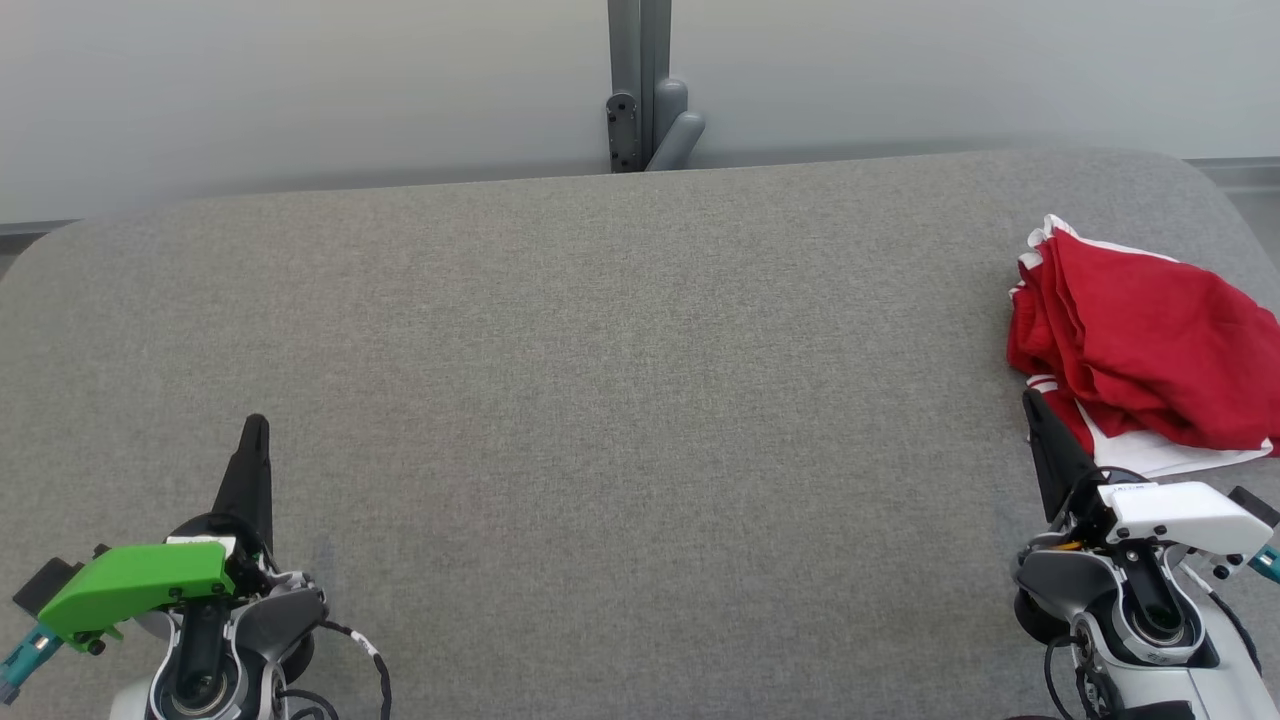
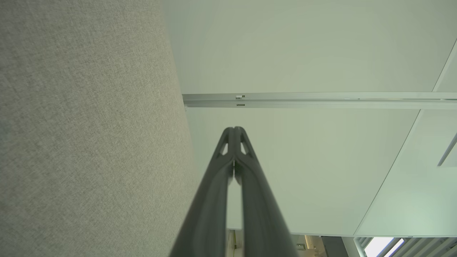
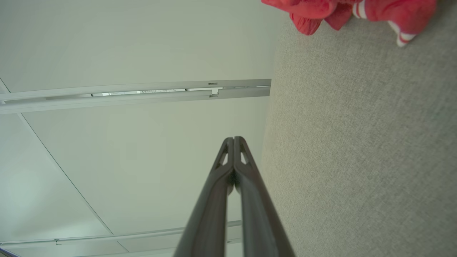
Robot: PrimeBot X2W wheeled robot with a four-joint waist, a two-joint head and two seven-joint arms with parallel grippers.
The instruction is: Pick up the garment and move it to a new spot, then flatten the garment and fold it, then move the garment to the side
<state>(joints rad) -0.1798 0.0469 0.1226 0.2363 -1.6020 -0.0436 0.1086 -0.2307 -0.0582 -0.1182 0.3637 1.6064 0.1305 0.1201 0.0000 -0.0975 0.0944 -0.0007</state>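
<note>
The garment is red with white trim and lies loosely folded in a stack at the far right of the grey fabric table. A corner of that garment also appears at the top of the right wrist view. My right gripper sits at the lower right, shut and empty, its tip just short of the stack's near edge. Its fingertips are pressed together. My left gripper rests at the lower left, shut and empty, far from the garment, with fingers closed.
The table's far edge runs along a pale wall with a grey post and bracket at its middle. A rounded table corner lies just beyond the garment on the right.
</note>
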